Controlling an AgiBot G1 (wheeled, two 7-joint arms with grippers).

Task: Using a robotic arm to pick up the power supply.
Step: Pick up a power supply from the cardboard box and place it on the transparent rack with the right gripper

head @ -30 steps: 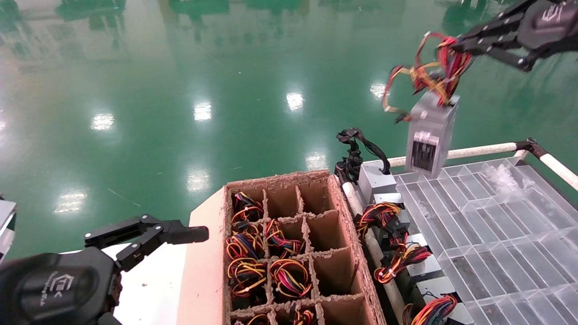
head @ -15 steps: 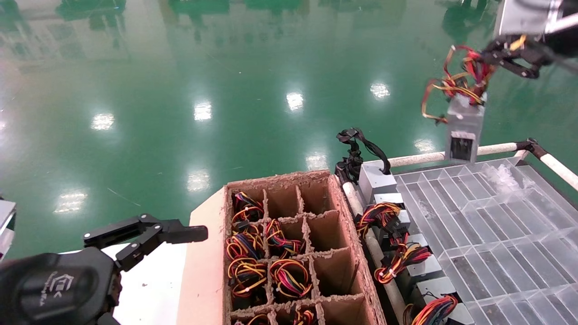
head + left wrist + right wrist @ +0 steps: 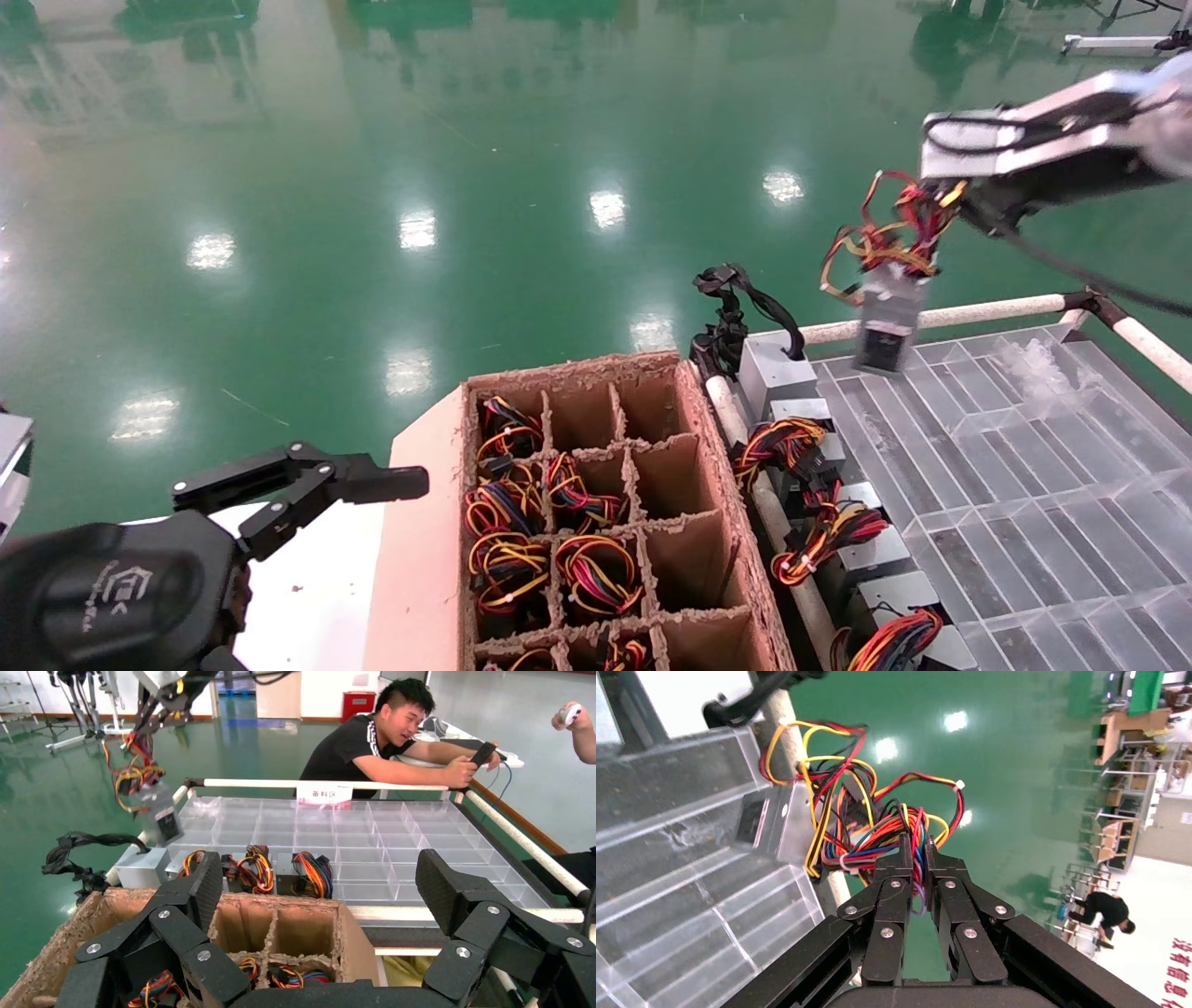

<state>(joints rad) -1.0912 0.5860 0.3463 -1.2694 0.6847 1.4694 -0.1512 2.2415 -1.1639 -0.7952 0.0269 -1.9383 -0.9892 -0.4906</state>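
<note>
The power supply [image 3: 887, 321], a small grey metal box with a black-and-white label, hangs by its red, yellow and orange wires [image 3: 889, 238] over the far left corner of the clear tray [image 3: 1024, 447]. My right gripper [image 3: 942, 207] is shut on those wires, clamped between the fingers [image 3: 899, 871] in the right wrist view, with the grey box [image 3: 784, 822] dangling beyond. The left wrist view shows the same box [image 3: 163, 815] hanging in the air. My left gripper [image 3: 307, 485] rests open at the lower left beside the cardboard box, with nothing between its fingers [image 3: 204, 885].
A cardboard box [image 3: 717, 447] with divided cells holds several wired units. More grey units [image 3: 801, 438] line the clear tray's left side. A loose black cable bundle [image 3: 731, 317] lies at the tray's far corner. White rails [image 3: 978, 312] edge the tray. A person [image 3: 393, 734] leans in behind.
The right arm has turned its wrist and lowered the hanging power supply, which swung right and then back left, toward the tray's far corner. The left arm has not moved.
</note>
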